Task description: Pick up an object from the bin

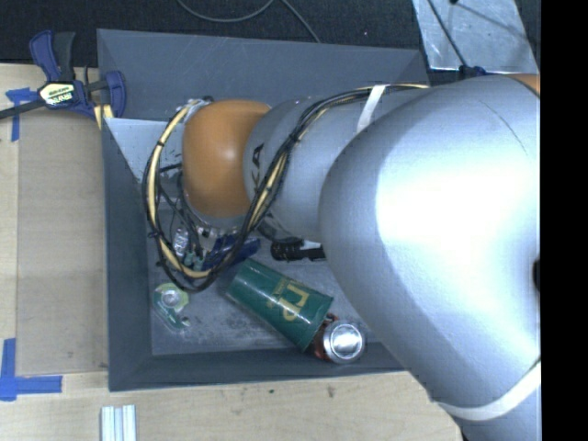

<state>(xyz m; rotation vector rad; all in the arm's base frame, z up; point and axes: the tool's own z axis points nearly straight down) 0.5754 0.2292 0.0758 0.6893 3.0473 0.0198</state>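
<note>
My tool (195,246) hangs near the bin's (127,246) left wall, just beside a lying green can (276,301); spread or pressed together, I cannot tell.

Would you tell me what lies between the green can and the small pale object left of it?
Only bare bin floor separates the green can from the small pale object, as seen in the camera view.

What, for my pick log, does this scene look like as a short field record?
bin: grey metal, sloped walls
arm: enters from right, orange wrist cover above left-middle floor
can: dark green, on its side, another can's silver end at its lower right
small clear thing: lower-left floor, apart from can
grasp: cannot tell
</note>
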